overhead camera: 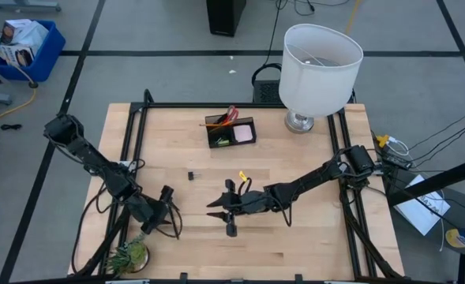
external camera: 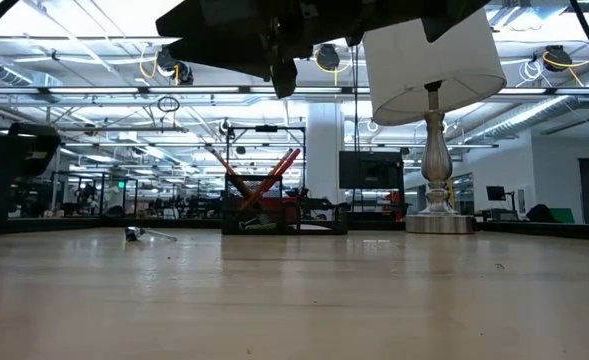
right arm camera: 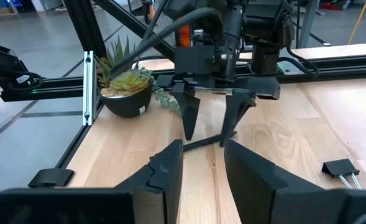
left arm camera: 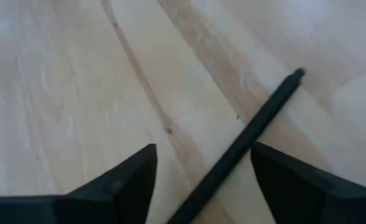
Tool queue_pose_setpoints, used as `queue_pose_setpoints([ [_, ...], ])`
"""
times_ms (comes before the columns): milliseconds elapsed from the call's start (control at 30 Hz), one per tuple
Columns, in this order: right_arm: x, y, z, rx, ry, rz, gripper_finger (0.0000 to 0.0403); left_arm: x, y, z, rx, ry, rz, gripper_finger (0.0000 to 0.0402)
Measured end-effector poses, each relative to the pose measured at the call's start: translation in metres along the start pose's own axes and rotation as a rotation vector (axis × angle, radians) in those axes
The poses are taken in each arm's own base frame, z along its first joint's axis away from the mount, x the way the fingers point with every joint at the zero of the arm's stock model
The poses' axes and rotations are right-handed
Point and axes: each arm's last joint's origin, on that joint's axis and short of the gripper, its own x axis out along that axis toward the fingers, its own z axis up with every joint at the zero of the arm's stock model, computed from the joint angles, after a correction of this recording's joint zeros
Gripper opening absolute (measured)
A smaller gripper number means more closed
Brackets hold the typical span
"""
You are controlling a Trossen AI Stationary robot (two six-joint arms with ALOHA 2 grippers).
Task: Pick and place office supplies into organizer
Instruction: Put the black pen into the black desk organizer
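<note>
Left claw [overhead camera: 166,223] sits lower left of centre in the high view, down at the desk [overhead camera: 311,244], fingers [left arm camera: 117,180] spread open w/ a black pen [left arm camera: 245,146] lying flat on the wood between them. The right wrist view shows the same from the other side: left claw's two dark fingers straddle the pen [right arm camera: 204,142], tips at or just above the surface. Can't tell if either finger actually touches the pen; not closed on it.

Right claw [overhead camera: 220,208] is at bottom centre of the high view, just right of the left claw, pointing toward it. Its fingers [right arm camera: 170,165] stand apart w/ only a narrow gap, nothing between them.

Organizer [overhead camera: 230,132] stands upper centre of the high view, near the far edge of the desk, left of the lamp [overhead camera: 317,69]. Red-handled scissors [overhead camera: 230,114] and orange pencils [overhead camera: 219,122] stick up out of it; pink sticky-note pad [overhead camera: 244,134] fills its right part, yellow-green eraser [overhead camera: 223,142] shows at its lower left. Low view shows scissors [external camera: 274,170] crossed w/ the pencils above the box.

One small black clip [overhead camera: 191,174] lies loose on the desk mid-frame, betw. organizer and the claws; right wrist view shows it [right arm camera: 339,167] at lower right. A yellow-tipped item [overhead camera: 241,177] pokes up beside the right arm; can't tell what it is. Small green plant [overhead camera: 129,254] sits at lower left corner of the desk, just beside the left claw.
</note>
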Motion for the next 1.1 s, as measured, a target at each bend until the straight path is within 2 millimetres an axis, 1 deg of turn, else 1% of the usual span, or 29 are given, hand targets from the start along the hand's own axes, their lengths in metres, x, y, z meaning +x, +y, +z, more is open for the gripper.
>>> queue_pose_setpoints([
  [133,0.0,0.0,0.0,0.0,0.001,0.0,0.011,0.001,0.0,-0.005,-0.025,-0.011,-0.007,0.0223],
  [300,0.0,0.0,-0.001,-0.002,0.008,-0.002,0.0109,0.001,0.001,-0.008,-0.068,-0.004,-0.004,0.0196],
  [433,0.0,0.0,-0.001,-0.004,0.008,-0.002,0.0107,0.001,0.001,-0.005,-0.079,-0.037,0.036,0.0192],
  [533,-0.001,-0.001,-0.006,-0.002,0.01,-0.002,0.0104,0.005,0.002,-0.008,-0.076,-0.011,0.065,0.0193],
  [667,-0.005,-0.004,-0.014,0.029,-0.016,0.004,0.01,0.017,0.004,-0.011,-0.087,0.024,0.074,0.0191],
  [800,-0.009,-0.006,-0.022,0.042,-0.056,0.013,0.01,0.031,0.005,-0.009,-0.111,-0.005,0.076,0.0191],
  [867,-0.012,-0.007,-0.025,0.047,-0.078,0.018,0.01,0.037,0.006,-0.009,-0.149,-0.023,0.073,0.0188],
  [967,-0.014,-0.009,-0.029,0.051,-0.092,0.021,0.01,0.042,0.007,-0.009,-0.257,-0.039,0.072,0.0177],
  [1100,-0.015,-0.009,-0.03,0.052,-0.098,0.023,0.01,0.043,0.009,-0.01,-0.389,-0.048,0.095,0.0144],
])
